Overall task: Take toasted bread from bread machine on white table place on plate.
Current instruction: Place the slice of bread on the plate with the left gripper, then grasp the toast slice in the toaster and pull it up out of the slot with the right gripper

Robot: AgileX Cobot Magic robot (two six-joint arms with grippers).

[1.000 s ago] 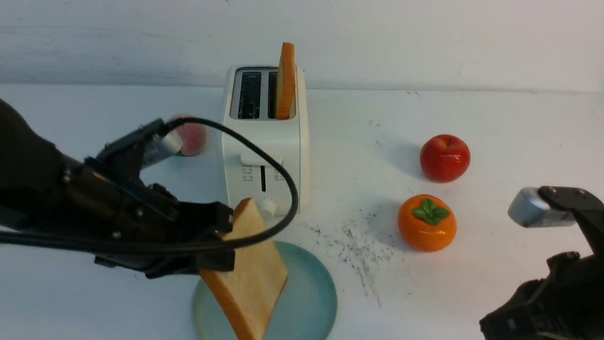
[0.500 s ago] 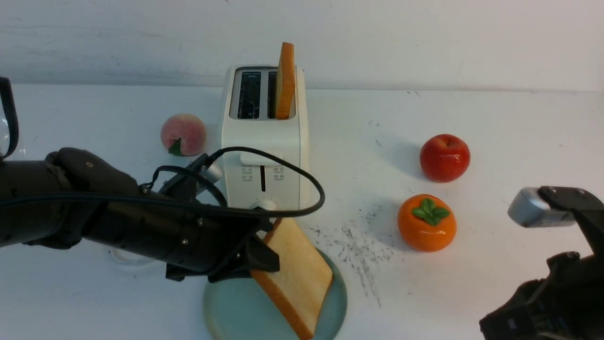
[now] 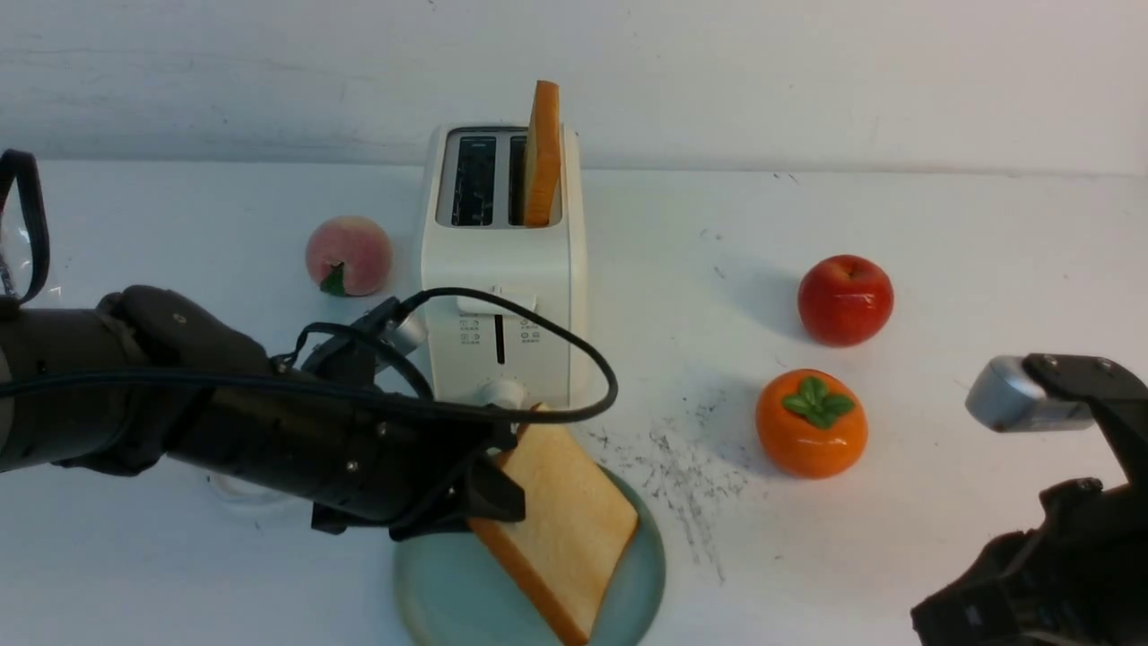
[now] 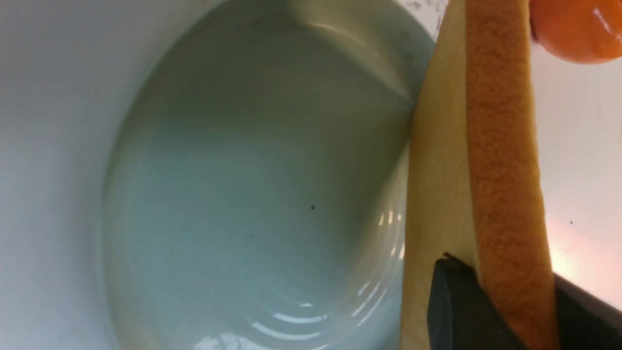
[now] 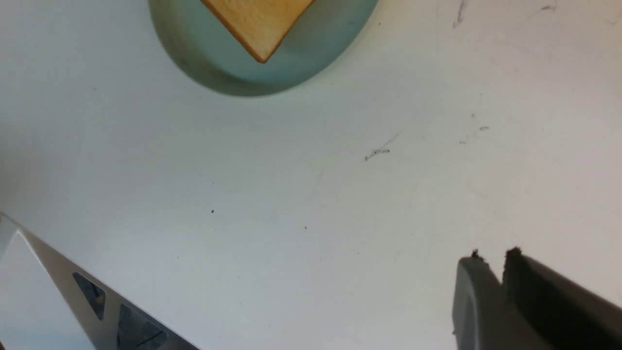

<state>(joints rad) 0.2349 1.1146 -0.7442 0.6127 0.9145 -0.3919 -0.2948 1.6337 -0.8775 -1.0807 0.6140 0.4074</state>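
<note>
Two square slices of golden-tan toasted bread with orange-brown crusts are in view. One slice (image 3: pixel 565 529) hangs tilted over the single round, glossy teal-green plate (image 3: pixel 430 601), gripped near its upper edge by the left claw (image 3: pixel 502 489), whose dark fingers (image 4: pixel 457 306) press on both faces; whether its lower corner touches the plate I cannot tell. The other slice (image 3: pixel 543 148) stands upright in the right-hand slot of the one cream-white boxy toaster (image 3: pixel 502 269), just behind the plate. The right claw (image 5: pixel 491 257) sits well apart at the near right, its jaws drawn almost together on nothing. Three fruits lie on the scuffed white surface (image 3: pixel 942 233): one pink peach (image 3: pixel 348 256) left of the toaster; one red apple (image 3: pixel 845 300) and one orange, green-capped persimmon (image 3: pixel 811 423) to its right.
</note>
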